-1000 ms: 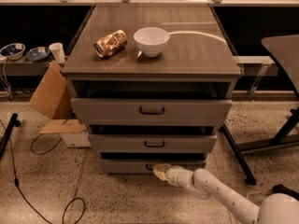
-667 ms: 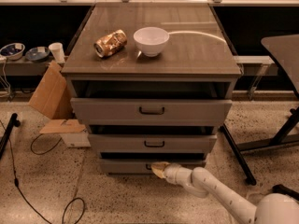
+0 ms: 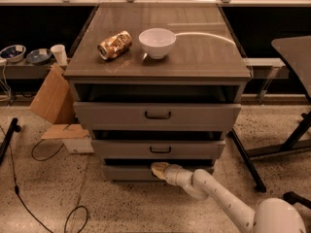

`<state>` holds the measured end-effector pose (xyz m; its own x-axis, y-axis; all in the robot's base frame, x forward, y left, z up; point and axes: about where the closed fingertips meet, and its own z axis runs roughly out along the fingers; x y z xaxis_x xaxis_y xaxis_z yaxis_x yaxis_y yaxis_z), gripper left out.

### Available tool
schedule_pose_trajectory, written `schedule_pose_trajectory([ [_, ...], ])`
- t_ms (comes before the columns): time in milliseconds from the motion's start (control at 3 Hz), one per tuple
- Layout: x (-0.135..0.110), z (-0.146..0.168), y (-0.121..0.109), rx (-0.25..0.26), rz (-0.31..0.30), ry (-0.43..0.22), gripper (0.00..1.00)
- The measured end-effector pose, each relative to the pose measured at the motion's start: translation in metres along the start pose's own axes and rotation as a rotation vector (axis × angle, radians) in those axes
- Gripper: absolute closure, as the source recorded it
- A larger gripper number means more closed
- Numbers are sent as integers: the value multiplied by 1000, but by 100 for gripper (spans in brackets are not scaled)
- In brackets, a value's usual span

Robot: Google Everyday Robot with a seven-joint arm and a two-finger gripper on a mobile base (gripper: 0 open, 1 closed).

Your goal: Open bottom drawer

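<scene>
lowest in the grey cabinet, just above the speckled floor: bottom drawer (image 3: 127,173), front shadowed beneath the middle drawer (image 3: 194,149), handle hidden behind the gripper (image 3: 159,169) at the front's centre. that gripper is shut, but impossible to tell whether holding anything; arm (image 3: 218,198) cut off at the lower right edge. print on the crushed can (image 3: 115,45) beside the white bowl (image 3: 157,42) on the cabinet top (image 3: 204,57) too small to read.
</scene>
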<state>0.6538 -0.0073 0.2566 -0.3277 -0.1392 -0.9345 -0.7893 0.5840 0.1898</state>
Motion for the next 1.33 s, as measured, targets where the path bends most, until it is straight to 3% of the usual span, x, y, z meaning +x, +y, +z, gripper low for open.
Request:
schedule_pose_trajectory([
  [667, -14, 24, -3, 9, -25, -17, 100],
  [1333, -13, 52, 0, 8, -47, 17, 100],
])
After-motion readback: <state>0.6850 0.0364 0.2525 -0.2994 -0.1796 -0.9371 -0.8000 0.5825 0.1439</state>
